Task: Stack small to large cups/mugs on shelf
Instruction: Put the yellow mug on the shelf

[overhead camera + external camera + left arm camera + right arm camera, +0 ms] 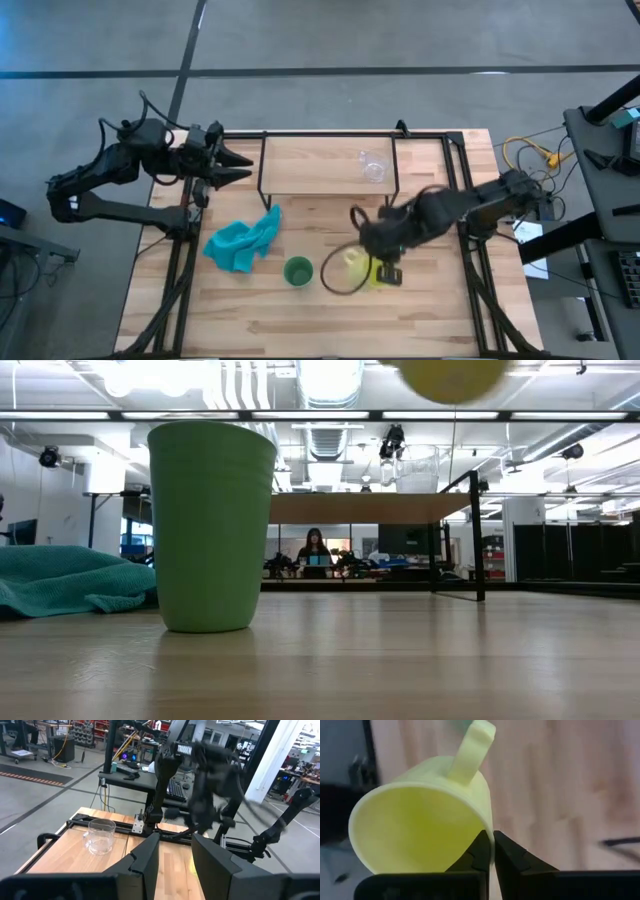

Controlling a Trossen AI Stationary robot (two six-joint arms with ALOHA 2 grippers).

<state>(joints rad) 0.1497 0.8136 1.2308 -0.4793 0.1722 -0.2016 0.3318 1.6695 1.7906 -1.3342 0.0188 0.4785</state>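
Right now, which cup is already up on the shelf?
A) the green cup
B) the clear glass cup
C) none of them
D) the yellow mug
B: the clear glass cup stands on the shelf, the green cup sits on the table, and the right gripper pinches the yellow mug by its rim.

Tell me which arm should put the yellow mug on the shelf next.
The right. Its hand is already shut on the yellow mug's rim, lifted clear of the table. The left hand waits empty at the shelf's left end; the glass cup already stands toward the right end.
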